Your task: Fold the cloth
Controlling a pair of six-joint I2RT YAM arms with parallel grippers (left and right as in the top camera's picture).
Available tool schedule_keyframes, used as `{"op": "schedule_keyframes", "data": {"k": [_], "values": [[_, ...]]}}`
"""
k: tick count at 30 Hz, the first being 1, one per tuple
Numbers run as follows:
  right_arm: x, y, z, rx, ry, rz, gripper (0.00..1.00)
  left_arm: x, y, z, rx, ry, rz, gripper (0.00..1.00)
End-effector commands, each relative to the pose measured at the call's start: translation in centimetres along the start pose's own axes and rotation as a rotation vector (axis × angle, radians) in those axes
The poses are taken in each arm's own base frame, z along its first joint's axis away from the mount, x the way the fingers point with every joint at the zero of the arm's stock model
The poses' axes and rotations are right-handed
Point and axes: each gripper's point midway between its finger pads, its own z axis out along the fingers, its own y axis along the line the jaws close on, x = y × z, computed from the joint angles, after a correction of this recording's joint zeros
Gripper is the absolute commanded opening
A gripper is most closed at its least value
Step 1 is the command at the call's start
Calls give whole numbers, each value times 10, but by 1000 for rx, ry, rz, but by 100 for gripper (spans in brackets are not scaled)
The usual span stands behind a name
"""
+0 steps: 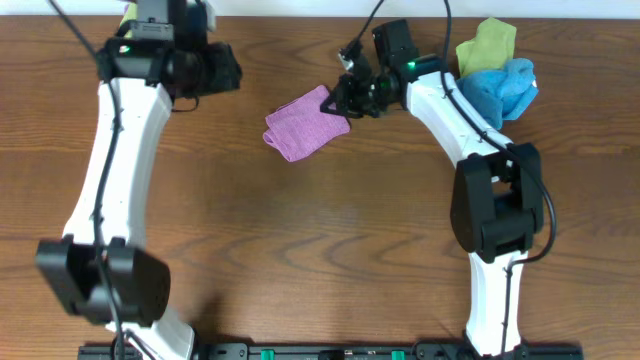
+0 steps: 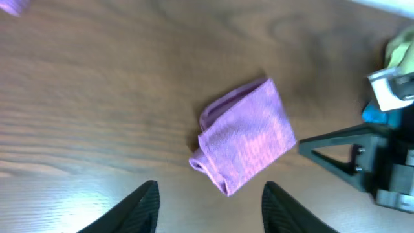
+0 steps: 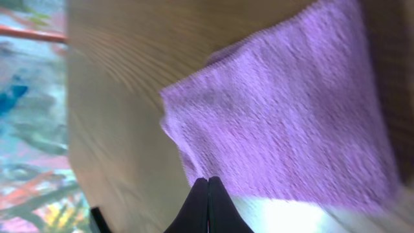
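The mauve-purple cloth (image 1: 305,125) lies on the wooden bench (image 1: 300,250), towards the far edge and a little left of the middle between the two arms. It is folded into a small, thick, roughly rectangular packet that sits askew to the bench's edges. In the left wrist view its layers show as rolled lips along the left side and at the near-left corner, and its top face lies flat.

The right tool (image 1: 340,100) is at the cloth's far-right corner. In the right wrist view its two dark fingers are pressed together into one narrow point, with no gap and no fabric seen between them. That point sits over the near edge of the cloth; whether it touches the fabric I cannot tell. The left wrist view shows the same tool as a black triangular frame coming in from the right, its tip just beside the cloth's right corner.

The left tool (image 2: 210,188) is well apart from the cloth, up near the far-left part of the bench. Its fingers (image 2: 147,200) stand apart with only bare wood between them, and it holds nothing.

At the far-right corner of the bench a bright blue cloth (image 1: 505,88) lies bunched, touching a yellow-green cloth (image 1: 487,45) just behind it. Both are beside the right arm and apart from the mauve cloth
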Motion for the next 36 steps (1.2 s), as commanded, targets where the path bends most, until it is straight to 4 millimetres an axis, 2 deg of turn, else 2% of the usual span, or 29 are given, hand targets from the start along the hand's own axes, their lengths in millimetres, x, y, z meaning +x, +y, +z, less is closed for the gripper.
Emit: {"op": "schedule_keyframes", "data": {"k": [1, 6, 9, 12, 18, 22, 25, 29, 36], "values": [[2, 14, 0, 72, -12, -142, 2, 12, 0, 22, 43, 74, 21, 62], [4, 15, 19, 222, -36, -232, 1, 17, 33, 53, 2, 136, -7, 64], [3, 23, 28, 261, -55, -299, 1, 6, 62, 54, -17, 106, -59, 70], [-2, 19, 31, 337, -86, -323, 1, -1, 79, 47, 3, 86, -105, 76], [-11, 18, 45, 349, -126, -354, 1, -5, 82, 40, 78, 77, -143, 80], [-3, 15, 62, 307, -88, -350, 1, -5, 82, 40, 83, 75, -139, 82], [-2, 24, 70, 274, -91, -370, 1, -7, 82, 40, 83, 69, -133, 83], [-1, 35, 76, 243, -99, -395, 1, -7, 82, 40, 83, 68, -129, 84], [10, 36, 80, 249, -63, -395, 1, -7, 82, 40, 83, 68, -130, 85]]}}
